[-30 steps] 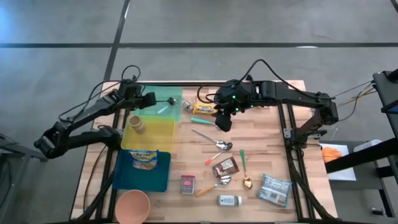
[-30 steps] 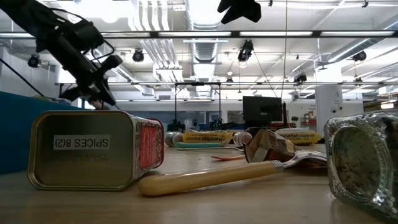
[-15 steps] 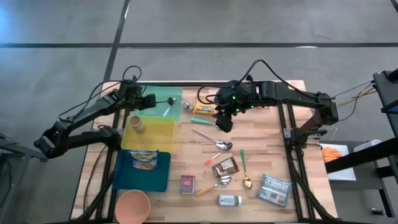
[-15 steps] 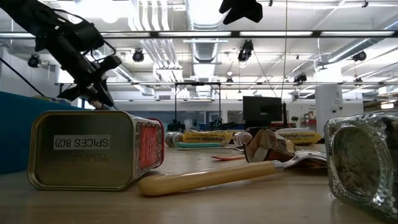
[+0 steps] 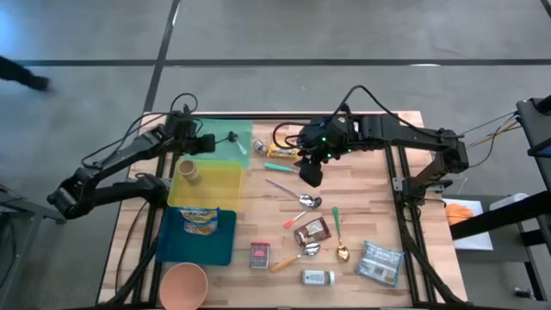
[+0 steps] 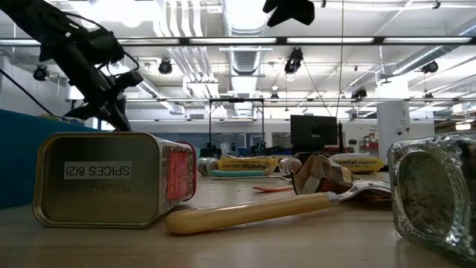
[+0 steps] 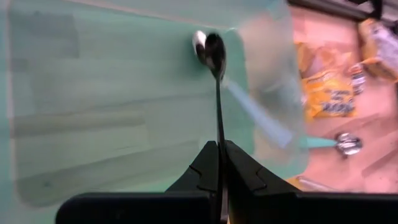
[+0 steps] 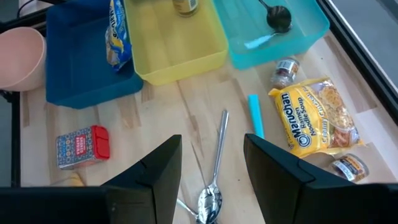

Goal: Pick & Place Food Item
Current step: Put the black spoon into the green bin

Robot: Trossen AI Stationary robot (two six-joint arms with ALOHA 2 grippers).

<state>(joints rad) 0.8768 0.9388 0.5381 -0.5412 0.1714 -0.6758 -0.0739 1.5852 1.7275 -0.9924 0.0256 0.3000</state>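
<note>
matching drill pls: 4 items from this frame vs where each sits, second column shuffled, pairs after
Items:
1. ramen packet
2. small jar
3. yellow snack bag
4. black spoon

Places:
A. in the blue bin
B. over the green bin, handle pinched in the shut left gripper
C. on the bare table, beside the green bin
D. in the yellow bin

Pairs: 1-C, 2-D, 3-A, 4-B
</note>
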